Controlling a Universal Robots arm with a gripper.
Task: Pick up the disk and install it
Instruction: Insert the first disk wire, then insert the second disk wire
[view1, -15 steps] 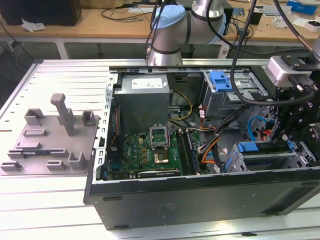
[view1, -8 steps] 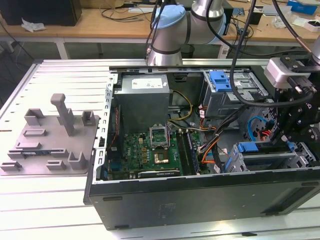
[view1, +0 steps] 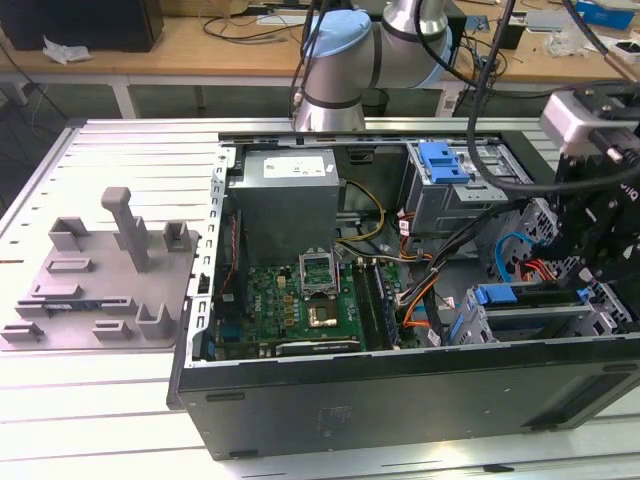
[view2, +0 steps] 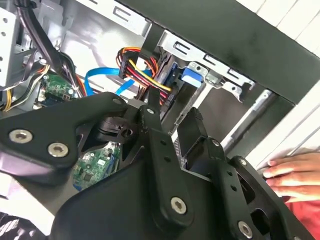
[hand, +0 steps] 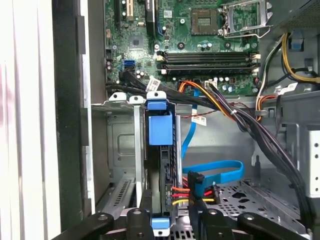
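Observation:
The disk (hand: 160, 130) stands on edge in a slot of the metal drive cage (hand: 117, 145) at the case's front corner, its blue carrier frame facing the motherboard. In the exterior view the disk (view1: 530, 322) lies in the cage on that view's right, low in the case. My gripper (hand: 170, 226) sits directly over the disk's near end and straddles it. In the exterior view the gripper (view1: 590, 270) hangs over the cage. The second wrist view has the gripper (view2: 172, 120) in front of the carrier's blue end (view2: 190, 75). Whether the gripper presses on the disk is hidden.
Bundled black, orange and blue cables (hand: 225, 115) run right beside the cage. The open case holds a motherboard (view1: 300, 300), a grey power-supply box (view1: 290, 200) and a blue bracket (view1: 445, 160). A grey fixture (view1: 100, 290) sits on the exterior view's left. A person's hand (view2: 295, 175) rests outside the case.

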